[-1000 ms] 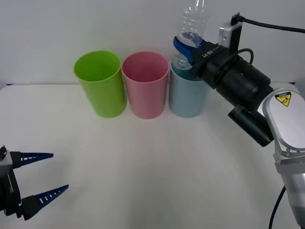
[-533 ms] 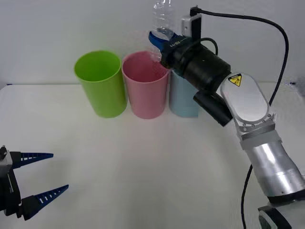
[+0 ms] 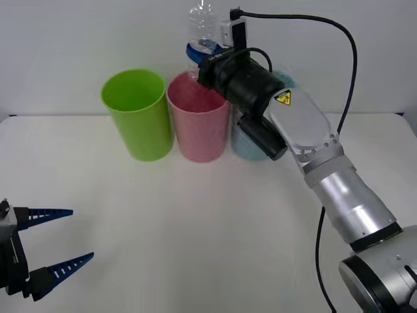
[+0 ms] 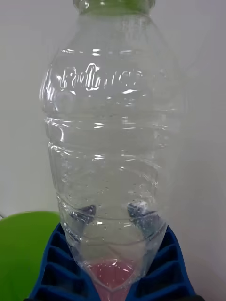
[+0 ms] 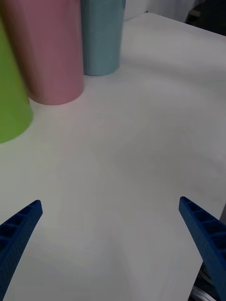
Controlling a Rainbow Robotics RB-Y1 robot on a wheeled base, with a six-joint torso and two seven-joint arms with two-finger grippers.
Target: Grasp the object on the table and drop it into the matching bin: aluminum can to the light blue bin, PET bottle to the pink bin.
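Right gripper (image 3: 195, 55) clamped on PET bottle (image 3: 201, 26), held upright above pink bin (image 3: 199, 120) at bench's (image 3: 208, 228) far edge; left gripper (image 3: 62, 251) wide open, empty, near corner.

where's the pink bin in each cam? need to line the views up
Front view: pink bin at centre back of the table, between the lime green bin and the light blue bin, under the right gripper.
Right wrist view: pink seen through the PET bottle base.
Left wrist view: pink bin, far side.
Shared landmark: the lime green bin.
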